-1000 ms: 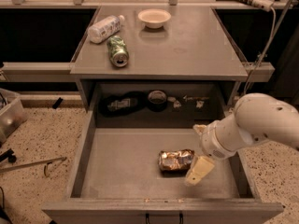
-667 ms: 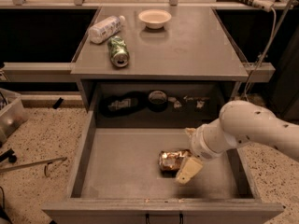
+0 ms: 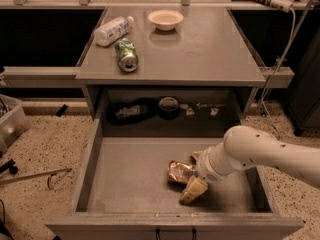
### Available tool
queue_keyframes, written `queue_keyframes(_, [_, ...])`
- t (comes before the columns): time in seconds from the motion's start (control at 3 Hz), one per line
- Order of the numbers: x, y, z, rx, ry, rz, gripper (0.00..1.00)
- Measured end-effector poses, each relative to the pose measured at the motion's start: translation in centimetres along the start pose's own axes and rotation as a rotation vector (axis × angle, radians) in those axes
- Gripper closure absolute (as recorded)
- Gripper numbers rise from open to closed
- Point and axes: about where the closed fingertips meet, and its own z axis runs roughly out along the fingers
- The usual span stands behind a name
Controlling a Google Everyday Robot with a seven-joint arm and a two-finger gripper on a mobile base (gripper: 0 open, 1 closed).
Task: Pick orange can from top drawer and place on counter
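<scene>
Fingers (image 3: 194, 190) of the gripper (image 3: 190, 177) stand apart, straddling the right end of the orange can (image 3: 179, 171) on the open top drawer's (image 3: 89, 170) floor, near right. The grey worktop (image 3: 200, 49) beyond holds a green can (image 3: 126, 55), a white bottle (image 3: 113, 30) and a bowl (image 3: 165, 19). Speckled flooring (image 3: 45, 144) surrounds.

jaws: spread astride orange can (image 3: 180, 171) | top drawer (image 3: 132, 181) | right-front

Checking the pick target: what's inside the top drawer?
The orange can lies on the drawer floor, right of centre, with the gripper at it. The arm hides the can's right end and the floor beneath.
</scene>
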Motion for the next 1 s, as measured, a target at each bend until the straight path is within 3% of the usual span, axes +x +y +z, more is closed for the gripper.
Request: queue_keyframes(1.0, [-0.42,-0.02,-0.67,0.0,-0.001,0.0,0.89])
